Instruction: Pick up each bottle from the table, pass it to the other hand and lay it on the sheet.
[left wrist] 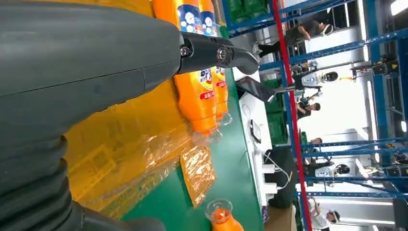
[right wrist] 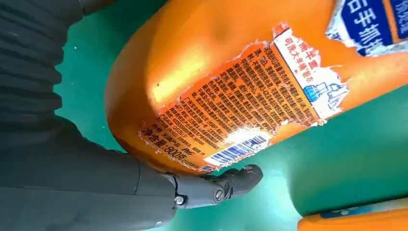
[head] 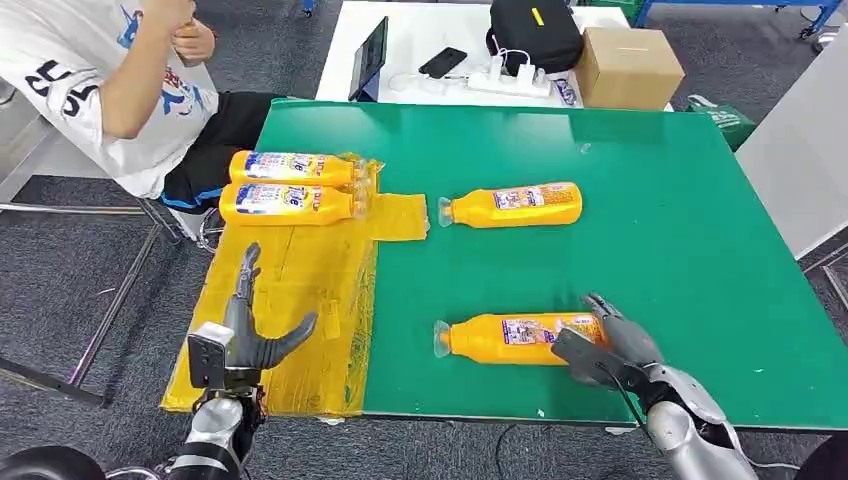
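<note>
Head view shows you four bottles: two (head: 292, 167) (head: 290, 203) on the sheet (head: 290, 300), two (head: 515, 205) beside it, all lying caps toward the sheet's right side; your right hand (head: 610, 345) grips the near bottle (head: 515, 338), left hand (head: 250, 335) spread, holding nothing.

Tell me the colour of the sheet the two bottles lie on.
Yellow, a crinkly translucent plastic sheet, best seen in the head view.

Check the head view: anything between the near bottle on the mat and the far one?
Nothing. In the head view, only bare green mat lies between the near bottle, at the right robot hand, and the far bottle.
</note>
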Controlling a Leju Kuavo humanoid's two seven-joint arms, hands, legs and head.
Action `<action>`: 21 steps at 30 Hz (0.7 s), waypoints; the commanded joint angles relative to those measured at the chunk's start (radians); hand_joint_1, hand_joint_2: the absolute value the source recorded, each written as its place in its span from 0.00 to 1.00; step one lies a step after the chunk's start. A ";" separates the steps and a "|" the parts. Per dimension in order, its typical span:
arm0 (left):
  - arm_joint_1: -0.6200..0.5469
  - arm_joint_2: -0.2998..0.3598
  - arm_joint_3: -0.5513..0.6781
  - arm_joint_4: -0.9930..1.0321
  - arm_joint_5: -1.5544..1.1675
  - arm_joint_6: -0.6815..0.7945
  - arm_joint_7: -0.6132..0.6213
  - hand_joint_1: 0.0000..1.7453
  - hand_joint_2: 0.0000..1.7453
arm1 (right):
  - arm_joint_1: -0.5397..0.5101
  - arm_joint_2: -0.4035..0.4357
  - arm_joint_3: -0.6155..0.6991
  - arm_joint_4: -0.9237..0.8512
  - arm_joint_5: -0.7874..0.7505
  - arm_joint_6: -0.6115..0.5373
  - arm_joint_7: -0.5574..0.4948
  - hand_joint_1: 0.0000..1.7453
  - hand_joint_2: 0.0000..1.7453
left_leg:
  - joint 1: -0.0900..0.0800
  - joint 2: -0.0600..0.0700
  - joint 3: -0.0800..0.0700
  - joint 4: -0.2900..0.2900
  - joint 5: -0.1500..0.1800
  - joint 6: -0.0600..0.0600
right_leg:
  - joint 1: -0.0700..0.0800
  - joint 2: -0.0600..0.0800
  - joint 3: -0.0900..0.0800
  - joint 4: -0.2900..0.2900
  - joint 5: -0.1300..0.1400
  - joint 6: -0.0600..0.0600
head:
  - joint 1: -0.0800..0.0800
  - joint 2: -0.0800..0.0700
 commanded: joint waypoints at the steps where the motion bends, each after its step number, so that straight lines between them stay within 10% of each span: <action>1: -0.070 -0.008 -0.017 0.119 0.016 -0.024 0.005 0.00 1.00 | -0.022 0.023 0.041 0.078 0.005 -0.058 -0.180 0.00 1.00 | 0.000 0.000 0.002 -0.001 0.000 0.000 | 0.000 -0.001 0.003 -0.001 0.000 -0.001 | 0.000 0.000; 9: -0.091 -0.013 -0.022 0.150 0.028 -0.042 0.004 0.00 1.00 | -0.003 0.104 0.012 0.063 0.050 -0.142 -0.281 0.00 1.00 | 0.001 0.001 0.005 -0.001 -0.001 -0.001 | 0.001 0.000 0.005 -0.001 -0.001 -0.002 | 0.000 0.000; 11: -0.096 -0.015 -0.023 0.159 0.030 -0.046 0.004 0.00 1.00 | 0.004 0.115 0.008 0.063 0.056 -0.159 -0.303 0.28 1.00 | 0.001 0.001 0.005 -0.001 -0.001 -0.001 | 0.001 0.000 0.005 -0.001 -0.001 -0.002 | 0.000 0.000; 12: -0.098 -0.015 -0.023 0.163 0.031 -0.047 0.004 0.00 1.00 | 0.006 0.119 0.008 0.064 0.061 -0.164 -0.307 0.74 1.00 | 0.001 0.000 0.003 -0.001 -0.001 -0.001 | 0.001 -0.001 0.003 -0.001 0.000 -0.001 | 0.000 0.000; 16: -0.104 -0.017 -0.022 0.175 0.035 -0.051 0.004 0.00 1.00 | 0.009 0.137 -0.008 0.074 0.064 -0.186 -0.320 0.98 1.00 | 0.001 0.000 0.005 -0.001 -0.001 -0.001 | 0.001 -0.001 0.005 -0.001 -0.001 -0.002 | 0.000 0.000; 21: -0.108 -0.016 -0.021 0.185 0.039 -0.056 0.008 0.00 1.00 | 0.016 0.145 -0.014 0.106 0.064 -0.185 -0.324 0.98 1.00 | 0.001 0.000 0.004 -0.001 -0.001 -0.001 | 0.001 -0.002 0.004 -0.002 -0.001 -0.001 | 0.000 0.000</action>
